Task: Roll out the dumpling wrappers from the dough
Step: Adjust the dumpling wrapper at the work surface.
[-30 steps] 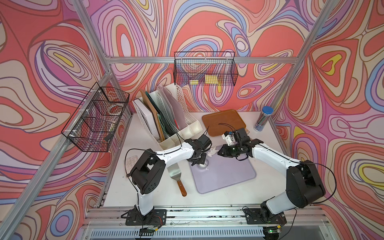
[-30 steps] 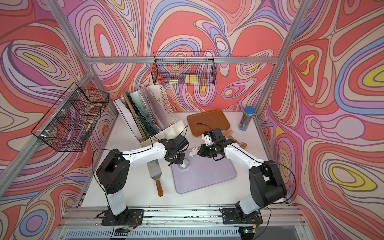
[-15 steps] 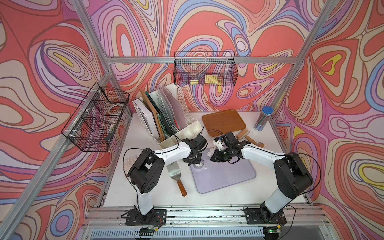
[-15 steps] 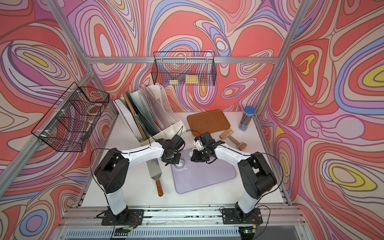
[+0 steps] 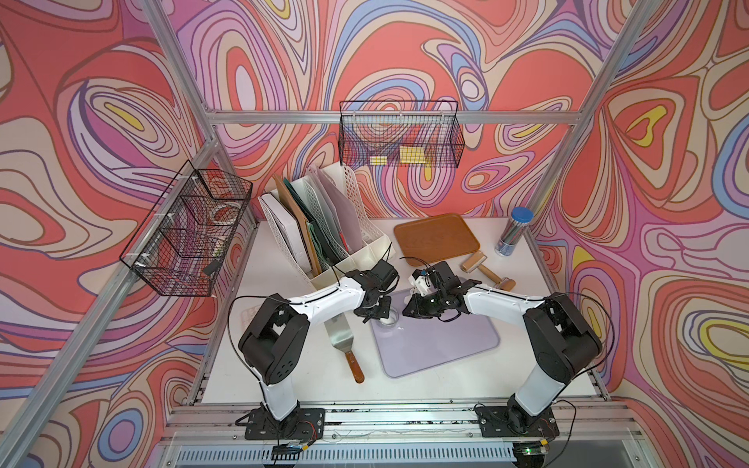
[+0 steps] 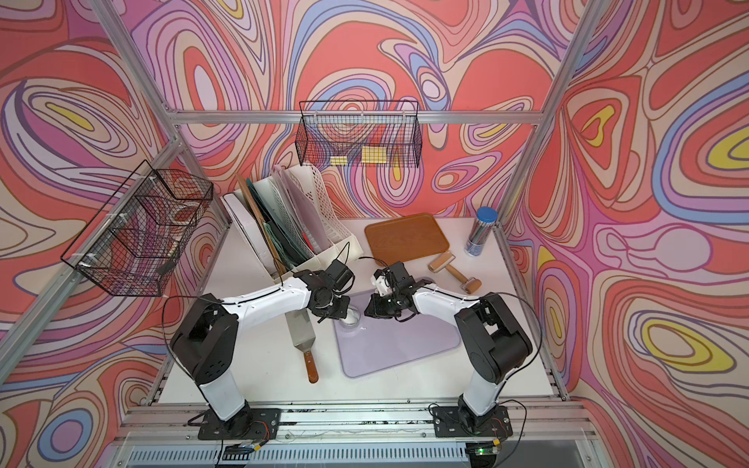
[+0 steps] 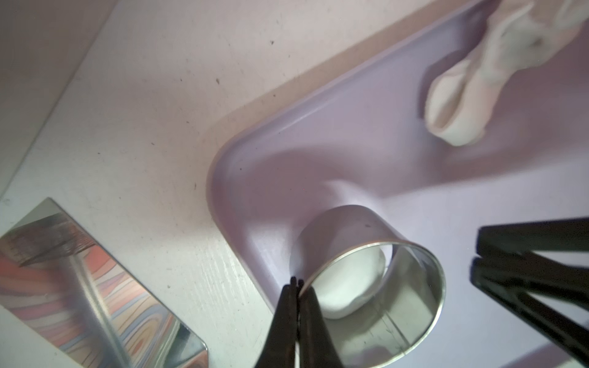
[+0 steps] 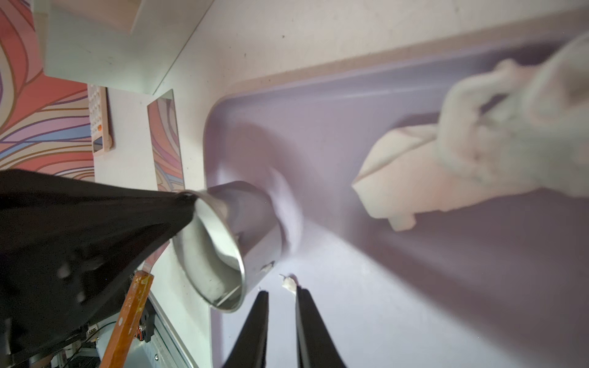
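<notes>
Since a second ago our right gripper has swung closer. We see a dough disc lying inside the metal ring at a corner of the mat; our left gripper pinches the ring's rim, right fingers slightly parted, empty.

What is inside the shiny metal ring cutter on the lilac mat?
A small white dough disc lies inside the shiny metal ring cutter. The ring's wall and the left gripper, shut on its rim, hide part of the disc.
</notes>
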### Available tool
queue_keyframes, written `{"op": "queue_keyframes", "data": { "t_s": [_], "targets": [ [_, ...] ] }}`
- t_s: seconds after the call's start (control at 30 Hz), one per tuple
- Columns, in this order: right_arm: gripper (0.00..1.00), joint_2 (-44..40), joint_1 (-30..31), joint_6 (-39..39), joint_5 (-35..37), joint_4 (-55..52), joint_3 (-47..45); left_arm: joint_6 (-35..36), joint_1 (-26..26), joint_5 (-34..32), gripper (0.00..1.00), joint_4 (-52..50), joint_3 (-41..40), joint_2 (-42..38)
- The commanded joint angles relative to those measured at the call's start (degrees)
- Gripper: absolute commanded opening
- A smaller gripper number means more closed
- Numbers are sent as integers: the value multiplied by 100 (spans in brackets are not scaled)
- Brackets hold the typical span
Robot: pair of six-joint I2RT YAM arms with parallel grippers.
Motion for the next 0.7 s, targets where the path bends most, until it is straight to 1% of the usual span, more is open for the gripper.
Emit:
{"op": "queue_keyframes", "data": {
  "t_s": [0.0,0.2,0.3,0.33,0.37,0.43,0.5,0.57,0.67],
  "targets": [
    [21,-557,24,-174,492,-357,84,-45,5,106,0,-151,-25,-342],
    [25,-1096,26,-460,1173,-1185,242,-36,-196,480,0,129,-3,-459],
    [31,-1274,2,-477,1753,-1416,201,-57,-357,539,0,404,21,-309],
    [32,-1306,-38,-491,1895,-1451,183,-42,-435,696,0,526,61,-162],
    [33,-1322,-88,-495,1893,-1448,163,-32,-499,756,0,459,206,22],
    [33,-1335,-134,-501,1674,-1417,186,25,-575,570,0,313,409,253],
    [33,-1326,-134,-513,1389,-1353,198,24,-576,400,0,455,387,300],
    [35,-1306,-127,-504,1318,-1297,175,34,-552,268,0,624,372,362],
    [35,-1180,-128,-491,1183,-1251,198,69,-373,161,0,249,689,712]
  ]
}}
